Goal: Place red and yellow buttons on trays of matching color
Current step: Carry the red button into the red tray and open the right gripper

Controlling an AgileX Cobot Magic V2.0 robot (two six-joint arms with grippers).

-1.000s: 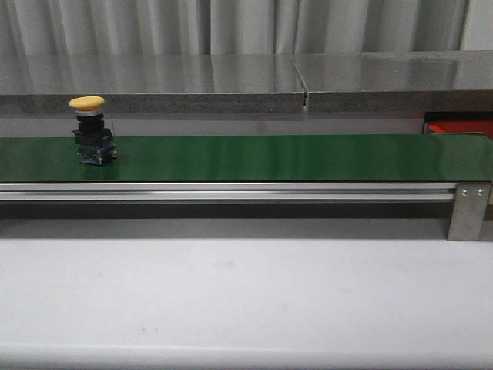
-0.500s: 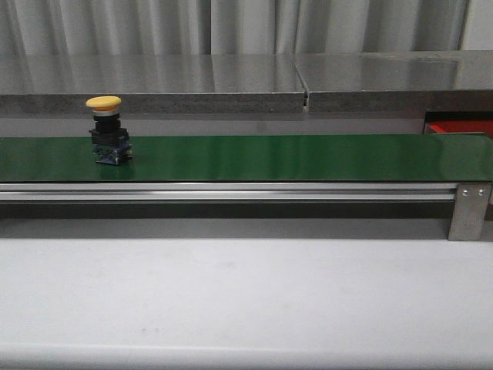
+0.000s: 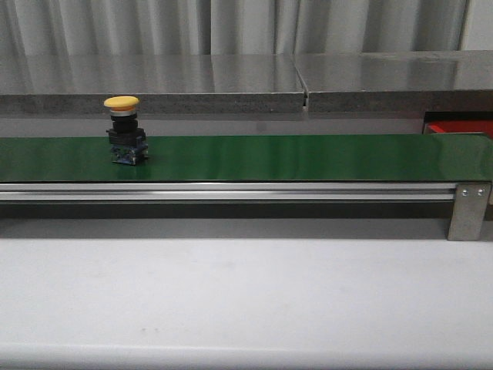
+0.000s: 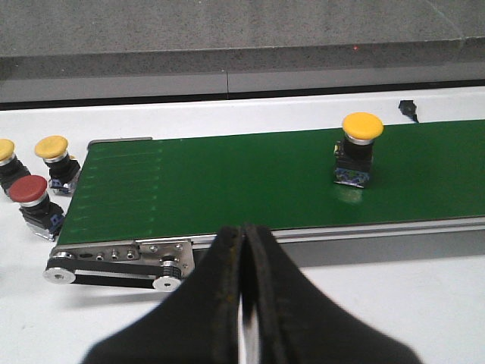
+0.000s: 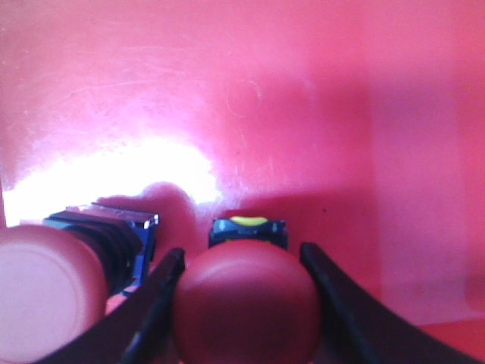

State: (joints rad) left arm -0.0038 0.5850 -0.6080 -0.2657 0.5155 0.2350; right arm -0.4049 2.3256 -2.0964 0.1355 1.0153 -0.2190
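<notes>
A yellow button with a dark lower part stands on the green belt at its left part; it also shows in the left wrist view. My left gripper is shut and empty, in front of the belt's end. My right gripper is over the red tray, its fingers against both sides of a red button's cap. A second red button lies beside it on the tray. Only a corner of the red tray shows in the front view, far right.
Off the belt's end stand two yellow buttons and a red button on the white table. The belt's roller and bracket are close to my left gripper. A grey ledge runs behind the belt.
The yellow button has travelled to the right along the green belt. Nothing else in the front view has moved.
</notes>
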